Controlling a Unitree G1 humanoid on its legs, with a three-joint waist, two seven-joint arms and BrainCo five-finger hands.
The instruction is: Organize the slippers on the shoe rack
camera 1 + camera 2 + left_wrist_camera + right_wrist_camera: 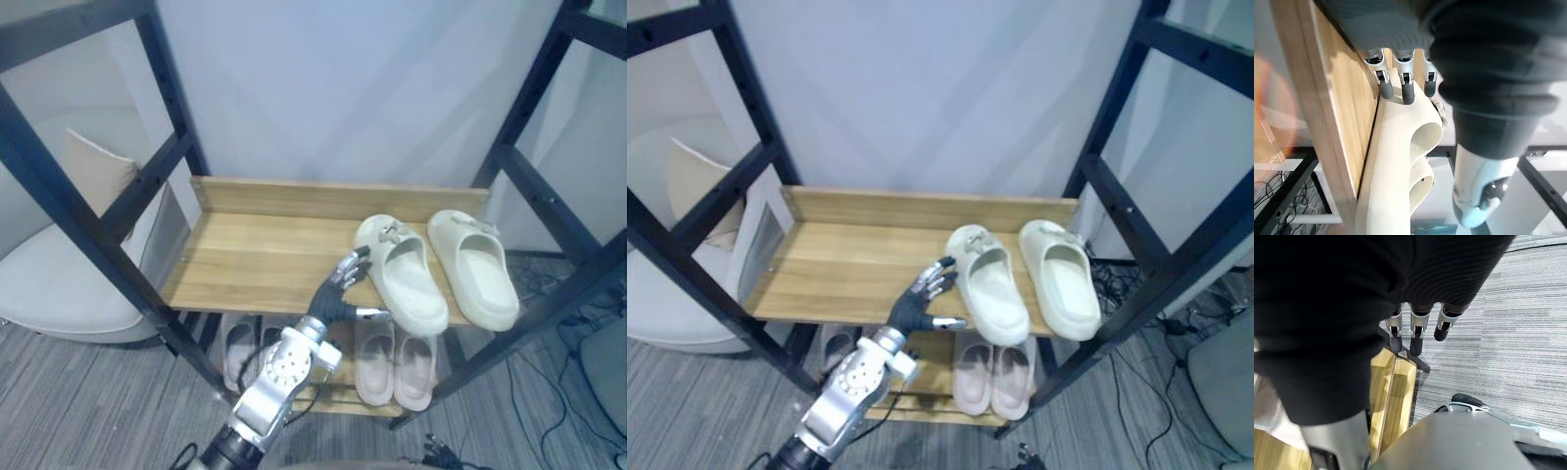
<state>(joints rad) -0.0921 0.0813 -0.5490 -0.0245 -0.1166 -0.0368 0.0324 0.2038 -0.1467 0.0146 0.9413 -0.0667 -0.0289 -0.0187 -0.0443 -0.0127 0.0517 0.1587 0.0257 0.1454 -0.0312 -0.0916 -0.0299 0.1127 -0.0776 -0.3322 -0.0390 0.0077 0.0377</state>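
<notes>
Sitting on the shoe rack (245, 259), one cream slipper (400, 272) touches the left hand's (334, 298) straight fingers (1407, 93) (gripping nothing), its mate (475, 266) just beyond.

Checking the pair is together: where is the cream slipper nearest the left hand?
In the eye views the slipper lies right of centre on the wooden shelf, the left hand against its left side and the second cream slipper just right of it.

Silver-grey arm (257, 406), round wrist disc; robot hand (333, 300): dark ribbed cover, silver dark-tipped fingers (1407, 93).
</notes>
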